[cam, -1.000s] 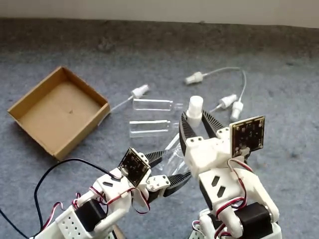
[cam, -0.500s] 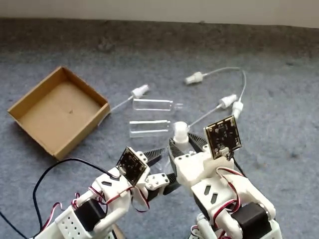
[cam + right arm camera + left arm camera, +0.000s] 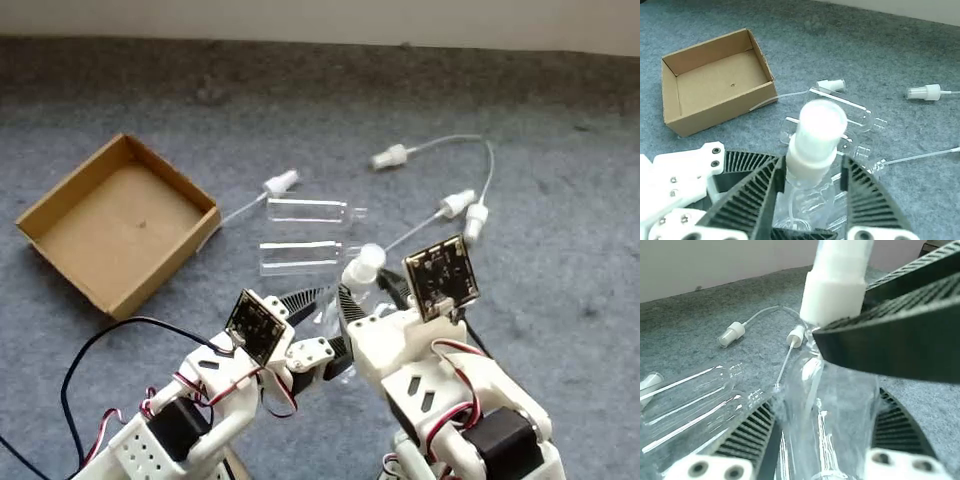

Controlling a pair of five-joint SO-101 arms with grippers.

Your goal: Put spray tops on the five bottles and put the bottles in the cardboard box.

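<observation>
Grey carpet (image 3: 560, 300) covers the table. The box (image 3: 170, 260) sits to the left, its open side up. Two loose bottles (image 3: 300, 210) lie flat side by side between the box and the arms, with their long axes across the table and their necks to the right. Four loose tops (image 3: 282, 182) trail thin tubes just beyond them and off to the right, one tube reaching the box's edge.

The left gripper (image 3: 825, 440) is clamped on the body of a clear bottle (image 3: 835, 405), one ribbed finger on each side. The bottle stands nearly upright above the carpet, just nearer the arms than the loose bottles, with its long axis rising from the gripper and its neck pointing up. The right gripper (image 3: 812, 165) has opened around the white top (image 3: 815, 135), which sits at the bottle's mouth, in line with the neck; its tube shows inside the glass. Whether the top is fully seated cannot be told.

From the left wrist, a black finger of the right gripper crosses in front of the bottle's shoulder. From above, the right gripper's fingers cover part of the bottle.
</observation>
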